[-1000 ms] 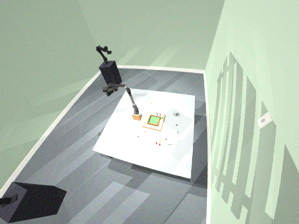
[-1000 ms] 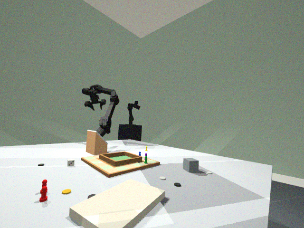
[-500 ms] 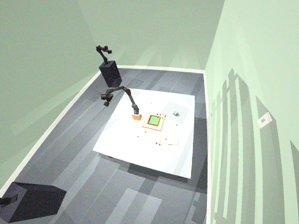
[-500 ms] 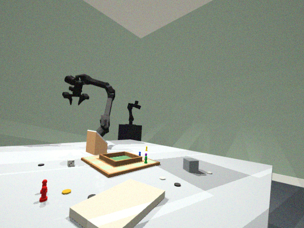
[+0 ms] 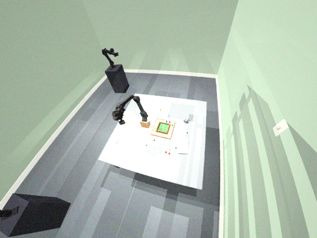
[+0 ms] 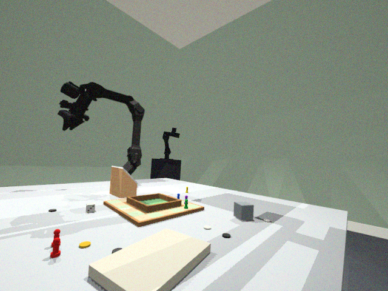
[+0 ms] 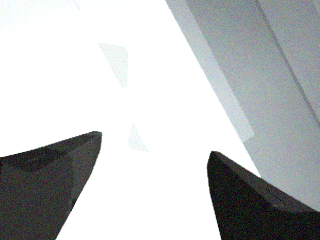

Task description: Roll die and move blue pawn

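Note:
The white die (image 6: 90, 208) (image 5: 153, 140) lies on the table to the left of the wooden game board (image 6: 147, 219) (image 5: 163, 135). The brown-rimmed tray (image 6: 153, 205) (image 5: 157, 127) with a green floor sits in the board's middle. The blue pawn (image 6: 178, 196) (image 5: 166, 121) stands on the board's far edge beside a purple pawn (image 6: 186, 197) and a green pawn (image 6: 185, 204). My gripper (image 6: 66, 125) (image 5: 121, 122) (image 7: 155, 149) is open and empty. It hangs high in the air near the table's edge, far from the die and board. The wrist view shows only bare table and floor between the fingers.
A wooden wedge block (image 6: 120, 184) (image 5: 145, 124) stands at the arm's base. A yellow pawn (image 6: 187, 189) stands off the board. Red pawns (image 6: 56, 242), a yellow disc (image 6: 84, 244), dark discs, a grey cube (image 6: 243, 210) and a cream box (image 6: 150, 259) lie about the table.

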`<state>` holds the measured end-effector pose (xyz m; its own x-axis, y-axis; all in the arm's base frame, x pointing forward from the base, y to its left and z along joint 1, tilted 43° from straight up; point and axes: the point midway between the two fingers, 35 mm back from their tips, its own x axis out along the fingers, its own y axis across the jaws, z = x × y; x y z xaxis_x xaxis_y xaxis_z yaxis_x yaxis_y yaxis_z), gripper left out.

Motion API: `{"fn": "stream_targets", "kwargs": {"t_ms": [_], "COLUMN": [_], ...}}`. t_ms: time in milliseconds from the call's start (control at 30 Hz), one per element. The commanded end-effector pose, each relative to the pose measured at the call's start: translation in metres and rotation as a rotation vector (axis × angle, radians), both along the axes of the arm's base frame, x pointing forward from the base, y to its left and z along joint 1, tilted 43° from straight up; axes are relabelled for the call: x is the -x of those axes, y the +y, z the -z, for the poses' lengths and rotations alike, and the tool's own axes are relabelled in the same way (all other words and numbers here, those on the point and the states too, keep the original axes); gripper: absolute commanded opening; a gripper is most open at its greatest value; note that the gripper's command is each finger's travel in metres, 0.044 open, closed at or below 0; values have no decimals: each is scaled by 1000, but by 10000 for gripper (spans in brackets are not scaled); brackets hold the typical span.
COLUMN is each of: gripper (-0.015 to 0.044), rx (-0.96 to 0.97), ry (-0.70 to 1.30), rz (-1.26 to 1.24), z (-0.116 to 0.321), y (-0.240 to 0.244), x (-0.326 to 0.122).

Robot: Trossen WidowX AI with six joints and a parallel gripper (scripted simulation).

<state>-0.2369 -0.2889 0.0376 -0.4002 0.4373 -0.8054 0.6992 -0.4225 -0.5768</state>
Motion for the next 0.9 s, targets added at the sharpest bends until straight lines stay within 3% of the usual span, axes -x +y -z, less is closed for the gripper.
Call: {"fn": "stream_targets", "kwargs": {"t_ms": [0, 433, 867], "gripper": [275, 275, 275], "rx": [-51, -226, -455], "ry": [-193, -693, -1337], "rz": [-198, -761, -1387], "z": [39, 119, 182], "y": [-20, -12, 109], "x": [-59, -237, -391]}}
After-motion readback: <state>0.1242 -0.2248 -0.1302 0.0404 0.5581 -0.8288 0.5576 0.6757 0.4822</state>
